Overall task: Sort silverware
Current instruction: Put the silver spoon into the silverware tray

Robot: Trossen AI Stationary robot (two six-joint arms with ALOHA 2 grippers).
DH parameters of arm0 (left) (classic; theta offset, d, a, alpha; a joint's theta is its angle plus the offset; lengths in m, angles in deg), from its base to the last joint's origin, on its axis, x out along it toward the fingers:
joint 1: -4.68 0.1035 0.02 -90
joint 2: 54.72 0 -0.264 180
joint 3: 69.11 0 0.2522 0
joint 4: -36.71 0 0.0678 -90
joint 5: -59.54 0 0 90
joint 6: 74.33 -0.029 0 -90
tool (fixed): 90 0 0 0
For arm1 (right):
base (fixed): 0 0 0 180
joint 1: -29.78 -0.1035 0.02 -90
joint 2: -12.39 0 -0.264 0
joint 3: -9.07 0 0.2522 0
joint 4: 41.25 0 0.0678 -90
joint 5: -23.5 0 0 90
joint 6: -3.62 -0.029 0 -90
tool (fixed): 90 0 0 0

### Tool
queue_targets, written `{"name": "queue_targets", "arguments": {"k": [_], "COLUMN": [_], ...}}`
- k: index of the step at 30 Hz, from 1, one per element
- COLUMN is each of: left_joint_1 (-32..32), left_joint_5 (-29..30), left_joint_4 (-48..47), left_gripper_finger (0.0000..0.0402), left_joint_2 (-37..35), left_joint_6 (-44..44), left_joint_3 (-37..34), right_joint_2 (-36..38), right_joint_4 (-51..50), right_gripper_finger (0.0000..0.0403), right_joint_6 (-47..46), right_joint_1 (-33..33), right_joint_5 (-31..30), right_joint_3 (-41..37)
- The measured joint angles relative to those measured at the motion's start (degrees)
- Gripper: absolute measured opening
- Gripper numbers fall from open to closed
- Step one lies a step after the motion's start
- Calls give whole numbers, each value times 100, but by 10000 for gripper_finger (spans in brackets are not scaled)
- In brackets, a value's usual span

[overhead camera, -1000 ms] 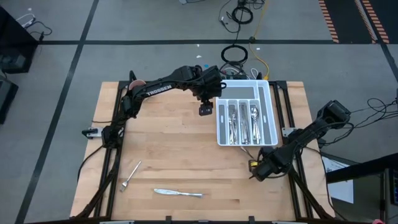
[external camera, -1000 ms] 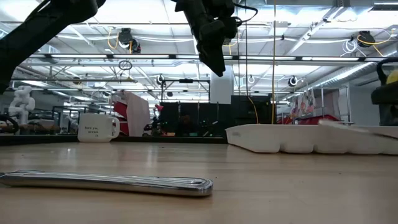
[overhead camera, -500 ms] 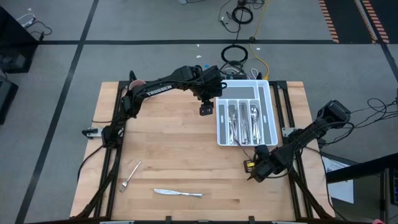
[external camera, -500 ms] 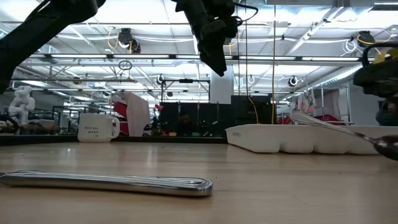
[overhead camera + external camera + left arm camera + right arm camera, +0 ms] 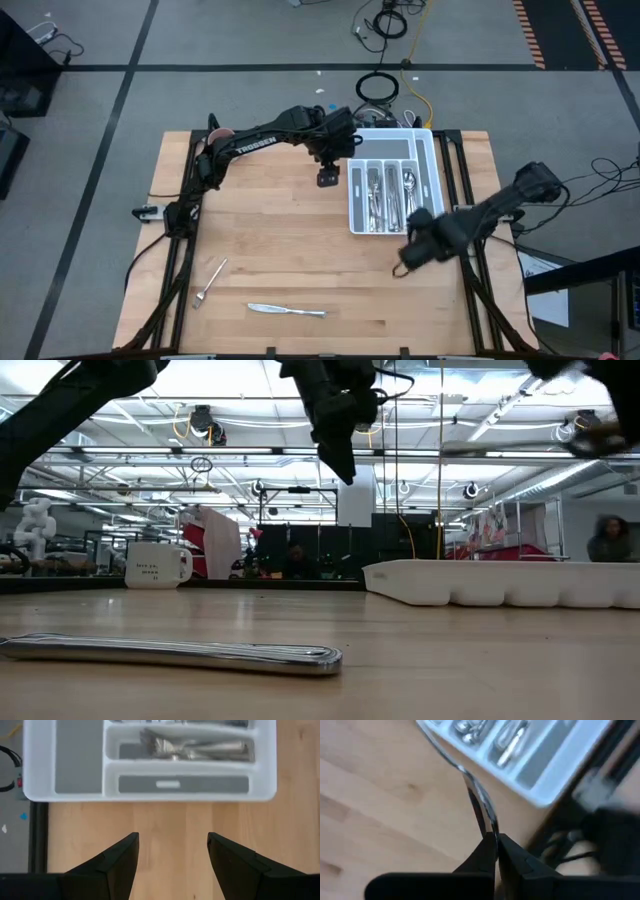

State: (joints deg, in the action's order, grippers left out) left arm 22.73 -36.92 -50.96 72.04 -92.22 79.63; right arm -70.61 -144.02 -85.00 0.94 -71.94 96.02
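Right claw (image 5: 590, 400) motion-blurred in low view; utensil (image 5: 470, 790) in its grip smeared, type unclear, far end cut off.

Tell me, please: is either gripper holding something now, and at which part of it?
The right gripper holds one piece of silverware by its head; its type cannot be told. The left gripper is open and holds nothing.
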Motion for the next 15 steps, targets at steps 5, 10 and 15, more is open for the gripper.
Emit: {"name": "queue_targets", "arguments": {"k": [5, 10, 15], "left_joint_1": [-7, -5, 9], "left_joint_5": [-38, -39, -39], "left_joint_4": [-265, -410, -763], "left_gripper_finger": [242, 242, 242], "left_joint_2": [0, -2, -2], "left_joint_6": [-104, -90, -96], "left_joint_3": [0, 0, 0], "right_joint_2": [218, 116, 102], "right_joint_4": [-48, -58, -97], "right_gripper_finger": [1, 1, 1], "right_joint_6": [3136, 5096, 7377], "right_joint_1": [963, 2066, 3152], "right_joint_5": [-214, -435, -1149], "right_joint_3": [481, 416, 414]}}
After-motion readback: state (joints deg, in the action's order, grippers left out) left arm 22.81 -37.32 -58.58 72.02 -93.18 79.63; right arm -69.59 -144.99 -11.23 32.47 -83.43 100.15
